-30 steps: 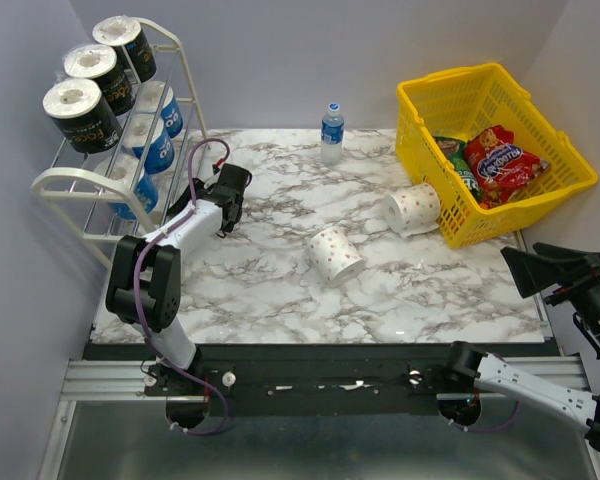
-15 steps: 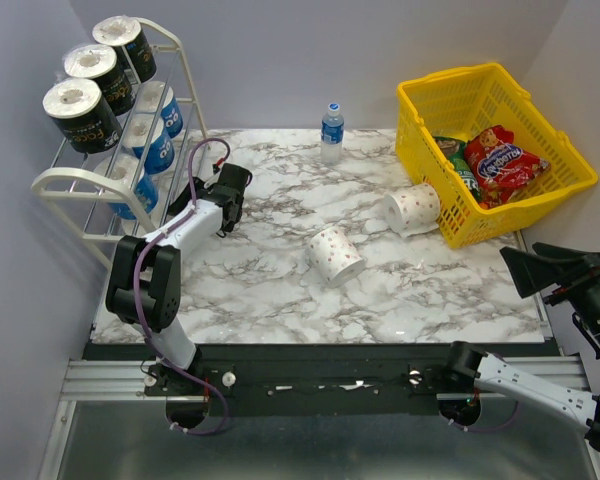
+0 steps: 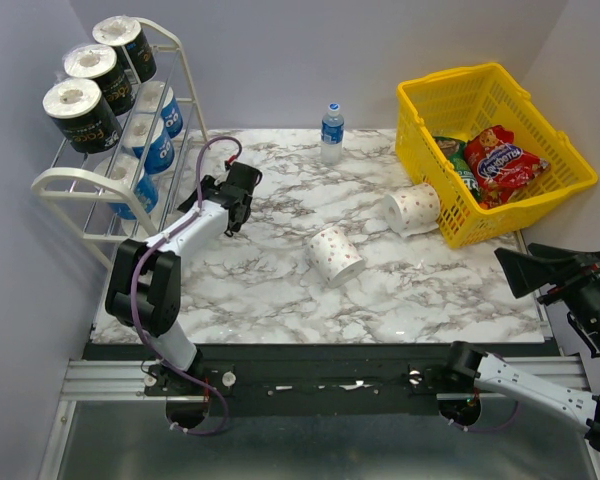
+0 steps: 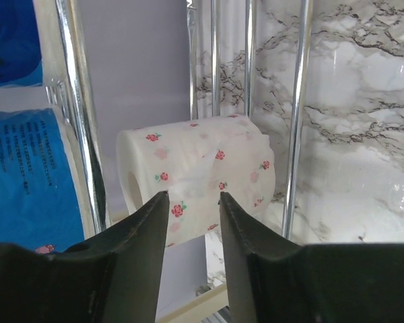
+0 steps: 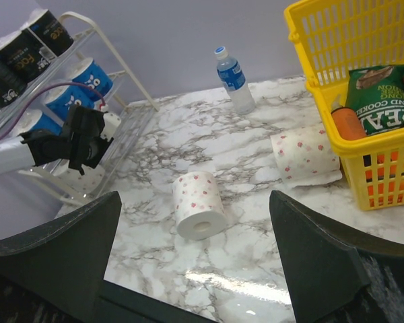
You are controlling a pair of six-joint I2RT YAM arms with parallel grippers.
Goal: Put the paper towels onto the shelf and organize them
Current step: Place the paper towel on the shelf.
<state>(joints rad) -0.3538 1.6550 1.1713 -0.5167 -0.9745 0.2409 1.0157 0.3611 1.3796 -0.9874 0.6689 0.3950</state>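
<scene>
The white shelf stands at the far left with three black rolls on top and blue rolls below. My left gripper is open and empty, just right of the shelf. In the left wrist view its open jaws face a dotted roll lying on the shelf bars, apart from the fingertips. Two dotted rolls lie on the table, one in the middle and one by the basket. My right gripper is wide open and empty at the right edge.
A yellow basket with snack bags stands at the back right. A small water bottle stands at the back middle. A blue roll sits left of the dotted one on the shelf.
My left gripper has drawn back to the right, away from the shelf, with nothing in it. The right gripper has shifted slightly.
</scene>
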